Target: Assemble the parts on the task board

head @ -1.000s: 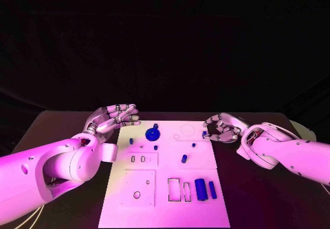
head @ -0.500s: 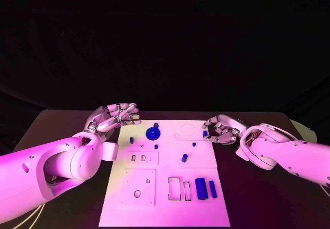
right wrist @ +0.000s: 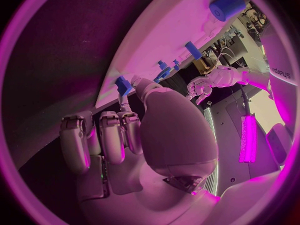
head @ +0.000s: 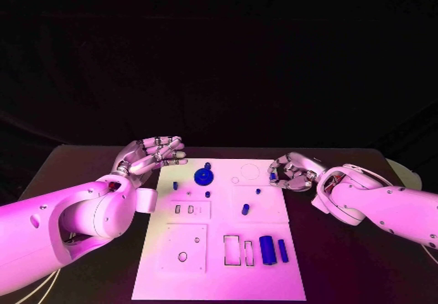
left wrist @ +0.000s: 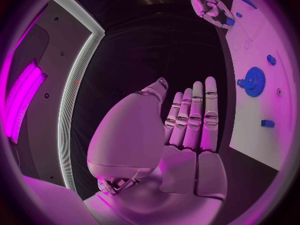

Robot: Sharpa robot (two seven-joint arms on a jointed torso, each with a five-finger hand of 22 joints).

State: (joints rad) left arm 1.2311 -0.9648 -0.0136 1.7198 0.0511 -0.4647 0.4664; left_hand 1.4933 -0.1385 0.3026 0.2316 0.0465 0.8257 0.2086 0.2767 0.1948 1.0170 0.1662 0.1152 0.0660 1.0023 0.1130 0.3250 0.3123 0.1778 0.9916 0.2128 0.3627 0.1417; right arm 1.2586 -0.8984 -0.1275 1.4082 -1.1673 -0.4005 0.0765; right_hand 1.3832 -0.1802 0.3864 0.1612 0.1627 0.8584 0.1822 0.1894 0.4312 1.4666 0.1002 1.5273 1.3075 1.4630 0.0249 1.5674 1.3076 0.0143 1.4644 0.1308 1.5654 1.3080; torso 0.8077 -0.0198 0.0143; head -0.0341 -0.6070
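The white task board (head: 219, 278) lies in the middle of the table. On it are a blue gear (head: 204, 177), a thick blue cylinder (head: 266, 250) with a thinner blue pin (head: 282, 251) beside it, and several small blue parts such as one at the centre (head: 245, 209). My right hand (head: 294, 171) is at the board's far right edge and pinches a small blue part (right wrist: 123, 85) at its fingertips. The left wrist view shows that part (left wrist: 230, 21) as well. My left hand (head: 150, 155) hovers off the board's far left corner, fingers stretched out, holding nothing.
The board has empty rectangular slots (head: 237, 250) near its front and round holes (head: 183, 256) at the front left. Black table (head: 347, 266) lies bare on both sides of the board. A pale round object (head: 402, 170) sits at the table's right edge.
Nothing has visibly moved apart from a slight shift of the whole picture. Both hands stay where they were.
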